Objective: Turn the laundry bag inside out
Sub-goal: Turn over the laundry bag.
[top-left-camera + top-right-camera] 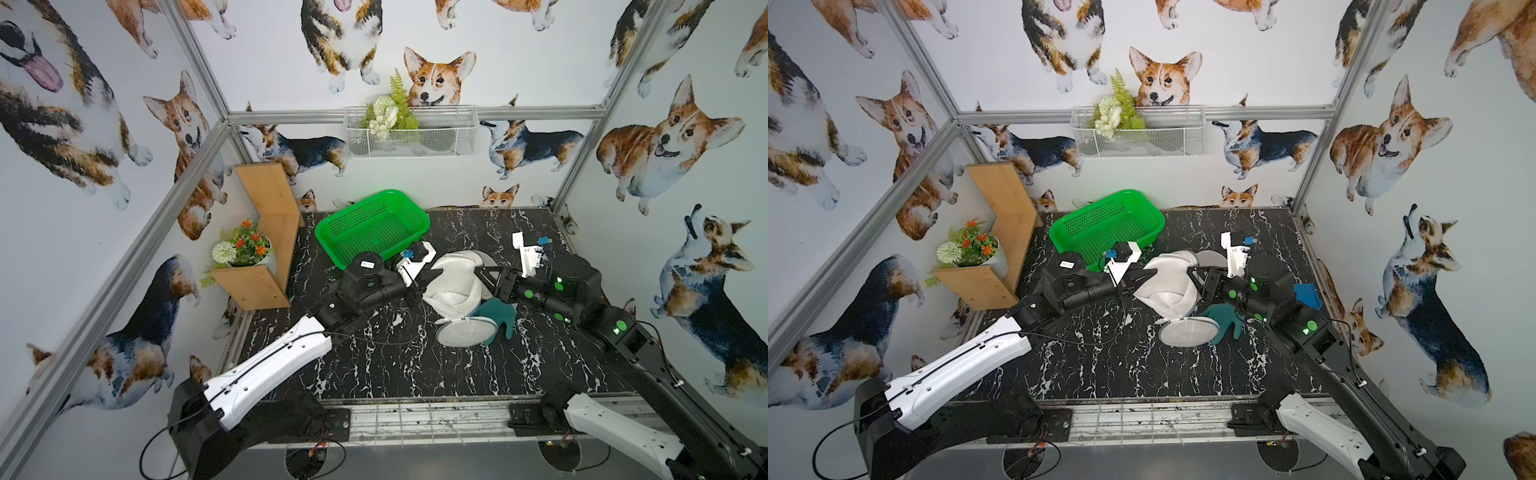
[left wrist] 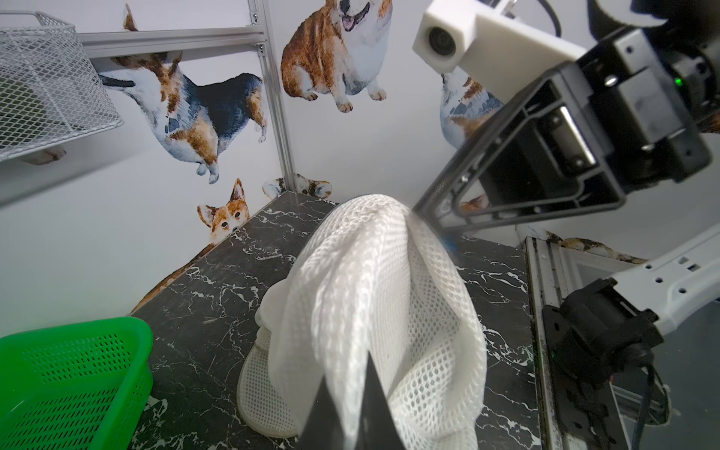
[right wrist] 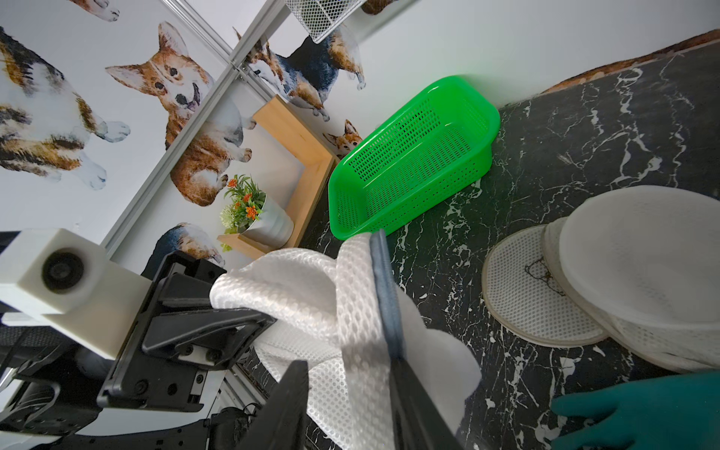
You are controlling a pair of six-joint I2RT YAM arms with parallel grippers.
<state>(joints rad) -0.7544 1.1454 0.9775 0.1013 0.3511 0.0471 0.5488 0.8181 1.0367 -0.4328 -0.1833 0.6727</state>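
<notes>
Green basket (image 1: 374, 226) sitting near back of marble table (image 1: 395, 374). Teal glove (image 1: 498, 316) lying flat on the table. Wooden shelf (image 1: 270, 195) standing left, holding potted flowers (image 1: 245, 247). Wire basket (image 1: 436, 141) hanging on back wall, holding white flowers (image 1: 384, 114).

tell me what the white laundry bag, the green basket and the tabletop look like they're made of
laundry bag: soft white mesh fabric, probably synthetic, with a matte finish. It has open honeycomb holes and drapes in folds.
green basket: rigid moulded plastic, slightly glossy. The walls are evenly perforated and the rim is smooth and rolled.
tabletop: black marble look with white veins and a faint sheen. It could be real stone or a printed laminate; I can't tell.
</notes>
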